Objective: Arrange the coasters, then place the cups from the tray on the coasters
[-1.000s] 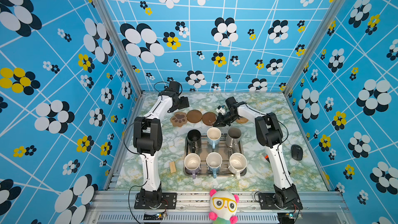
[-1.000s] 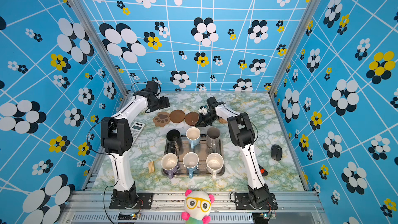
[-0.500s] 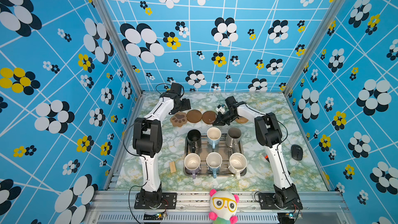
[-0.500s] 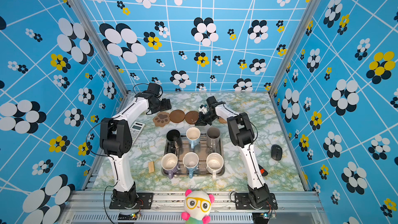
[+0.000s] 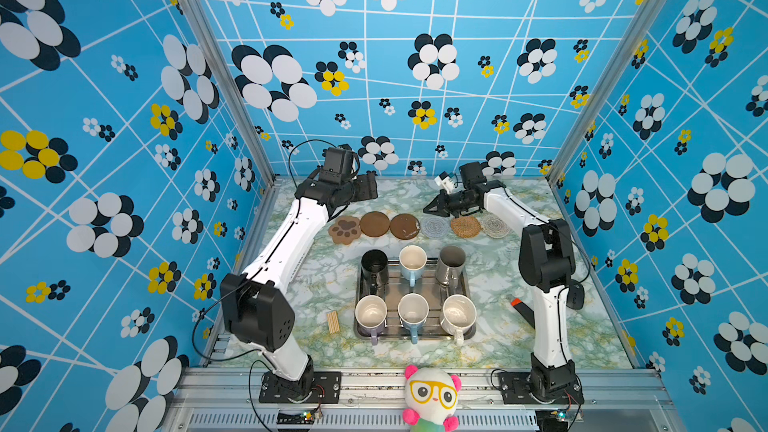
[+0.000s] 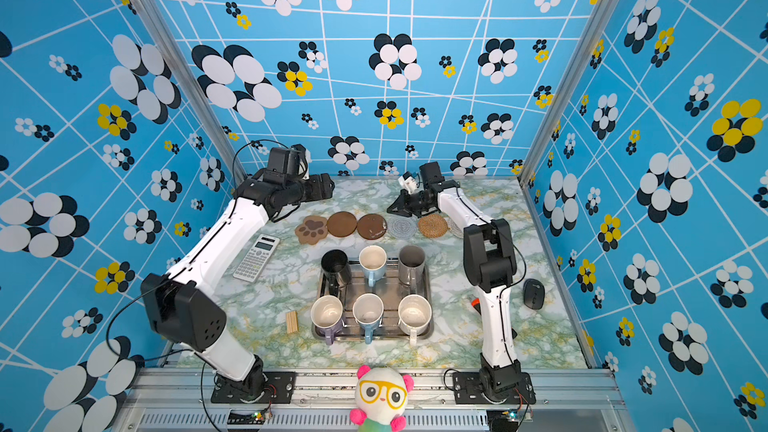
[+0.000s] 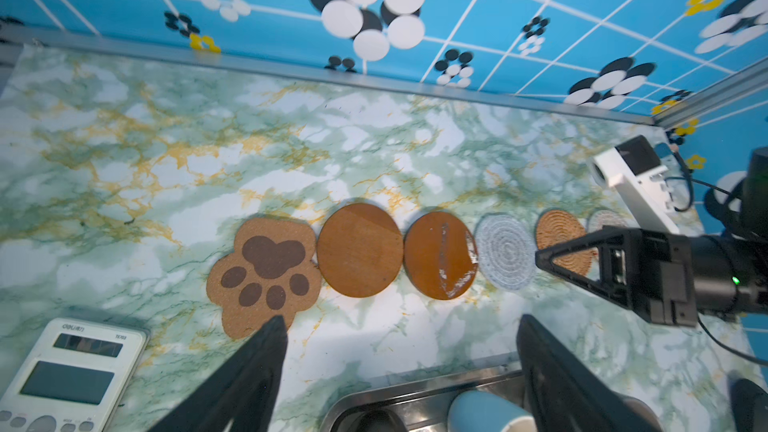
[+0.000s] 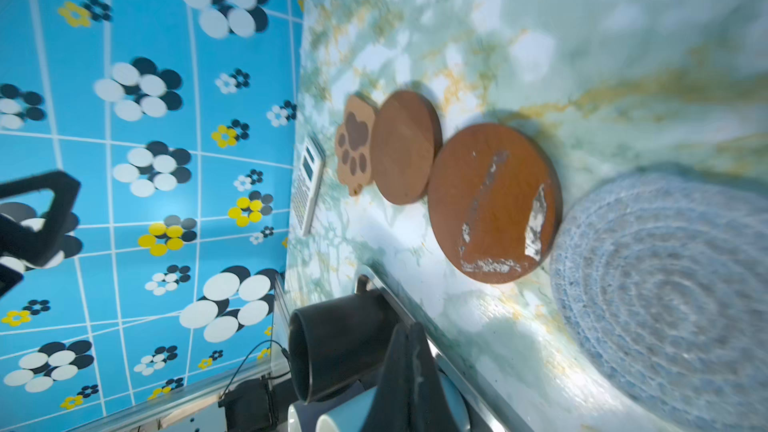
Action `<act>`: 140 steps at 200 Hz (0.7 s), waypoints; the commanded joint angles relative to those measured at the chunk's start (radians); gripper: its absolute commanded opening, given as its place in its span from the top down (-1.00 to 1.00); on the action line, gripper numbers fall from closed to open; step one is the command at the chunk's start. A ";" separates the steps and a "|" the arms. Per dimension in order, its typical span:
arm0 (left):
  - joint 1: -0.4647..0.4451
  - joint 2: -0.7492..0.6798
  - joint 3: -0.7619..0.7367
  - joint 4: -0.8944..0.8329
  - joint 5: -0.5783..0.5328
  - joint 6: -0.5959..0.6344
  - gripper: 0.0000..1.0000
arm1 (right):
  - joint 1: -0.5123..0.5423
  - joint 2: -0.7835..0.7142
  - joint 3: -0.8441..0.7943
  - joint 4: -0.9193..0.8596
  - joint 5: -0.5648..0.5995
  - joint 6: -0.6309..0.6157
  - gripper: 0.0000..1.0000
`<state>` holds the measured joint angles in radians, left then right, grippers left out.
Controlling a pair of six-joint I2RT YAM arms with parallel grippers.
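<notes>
Our left gripper [image 5: 369, 191] hangs above the table [image 5: 490, 351] with its jaws spread wide and nothing between them. Back toward that arm's base, on its outer side, lies a calculator [image 6: 255, 257]. Just in front of this gripper the row of coasters begins, all of them flat on the table. The paw coaster [image 5: 344, 229] lies close against the first brown disc [image 5: 375, 224]. Next come the second brown disc [image 5: 404, 226] with pale scuffs, the grey-blue round [image 5: 435, 227], the rattan round [image 5: 465, 227] and the beige round [image 5: 494, 226].

Our right gripper [image 5: 428, 209] is clenched, fingers pressed together on nothing. Its tip hangs in the air near the grey-blue round, clear of the mat.

Nearer the arm bases than both grippers, and between them, sits the tray [image 5: 434, 290]. It holds all six cups upright in two rows of three, handles turned toward the bases. The row closer to the grippers has the black mug [image 5: 374, 263], a light blue mug [image 5: 412, 261] and the grey mug [image 5: 451, 259]. Behind them stand the lavender mug [image 5: 370, 313], the second light blue mug [image 5: 412, 309] and the white mug [image 5: 458, 313]. The pale insides show nothing in them, while the black and grey interiors look dark.

Beside the tray on the left gripper's side lies a bundle of wooden sticks [image 5: 332, 322]. On the right gripper's side are an orange-tipped utility knife and a dark mouse [image 6: 534, 292].
</notes>
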<state>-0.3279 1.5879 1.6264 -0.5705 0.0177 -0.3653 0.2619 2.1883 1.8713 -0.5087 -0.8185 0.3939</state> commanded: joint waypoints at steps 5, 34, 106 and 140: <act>-0.042 -0.153 -0.058 0.052 -0.065 0.031 -0.75 | -0.012 -0.105 -0.021 0.013 -0.004 -0.001 1.00; -0.121 -0.285 -0.141 0.120 -0.082 0.015 -0.75 | -0.012 -0.240 -0.094 -0.031 0.135 -0.064 0.85; -0.320 -0.396 -0.366 0.220 -0.269 -0.020 -0.71 | 0.029 -0.670 -0.514 0.054 0.467 -0.100 0.44; -0.406 -0.406 -0.433 0.245 -0.346 0.010 -0.71 | 0.111 -0.803 -0.655 0.073 0.605 -0.106 0.18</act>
<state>-0.6868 1.1984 1.2343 -0.3744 -0.2386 -0.3733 0.3202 1.4578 1.2957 -0.4614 -0.3569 0.3046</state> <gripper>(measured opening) 0.856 0.382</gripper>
